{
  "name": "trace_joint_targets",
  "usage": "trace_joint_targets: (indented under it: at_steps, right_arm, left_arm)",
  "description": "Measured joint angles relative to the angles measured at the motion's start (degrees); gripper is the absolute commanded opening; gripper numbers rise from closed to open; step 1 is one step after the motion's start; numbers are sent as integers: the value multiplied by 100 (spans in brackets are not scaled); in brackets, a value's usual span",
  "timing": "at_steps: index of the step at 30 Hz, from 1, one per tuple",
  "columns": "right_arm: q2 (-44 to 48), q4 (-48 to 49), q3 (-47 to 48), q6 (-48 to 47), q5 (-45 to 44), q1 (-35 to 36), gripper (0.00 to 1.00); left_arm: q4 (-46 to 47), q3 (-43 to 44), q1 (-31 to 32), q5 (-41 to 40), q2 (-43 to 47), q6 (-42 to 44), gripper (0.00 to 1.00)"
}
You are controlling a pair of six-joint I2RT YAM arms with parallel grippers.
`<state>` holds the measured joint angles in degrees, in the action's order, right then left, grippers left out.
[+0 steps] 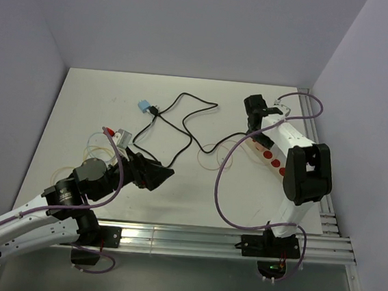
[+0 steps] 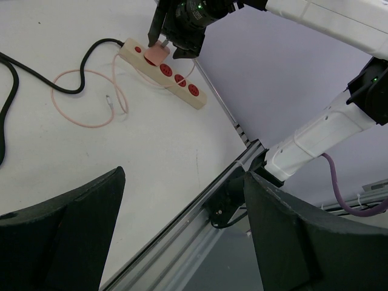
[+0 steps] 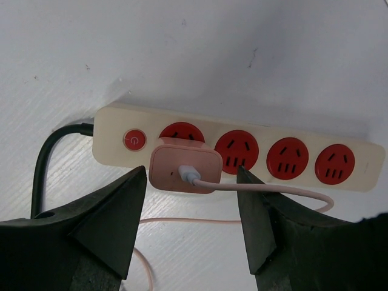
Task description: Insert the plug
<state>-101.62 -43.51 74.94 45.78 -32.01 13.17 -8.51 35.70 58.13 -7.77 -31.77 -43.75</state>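
Note:
A cream power strip (image 3: 354, 173) with red sockets lies on the white table; it also shows in the top view (image 1: 270, 157) and the left wrist view (image 2: 182, 85). A pink plug (image 3: 185, 170) with a pink cable (image 3: 273, 189) sits in the socket beside the red switch (image 3: 134, 140). My right gripper (image 3: 193, 176) is open, one finger on each side of the plug with a small gap. In the left wrist view the plug (image 2: 159, 54) stands under the right gripper (image 2: 173, 39). My left gripper (image 1: 160, 176) is open and empty, well left of the strip.
A black cable (image 1: 182, 127) runs from the strip across the table to a blue plug (image 1: 144, 105). A white adapter (image 1: 122, 136) lies near the left arm. Pink cable loops (image 2: 85, 97) lie beside the strip. An aluminium rail (image 1: 205, 239) edges the table's front.

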Motion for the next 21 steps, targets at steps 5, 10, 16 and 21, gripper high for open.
trace_joint_targets:
  at_steps: [5, 10, 16, 21]
  right_arm:
    - [28, 116, -57, 2, -269, 190, 69]
    - [92, 247, -142, 37, -426, 319, 69]
    - [92, 282, -146, 116, -651, 385, 70]
    - [92, 280, -146, 195, -756, 387, 70]
  left_arm:
    - [2, 0, 0, 0, 0, 0, 85]
    - [2, 0, 0, 0, 0, 0, 85]
    - [2, 0, 0, 0, 2, 0, 85]
    - [2, 0, 0, 0, 0, 0, 85]
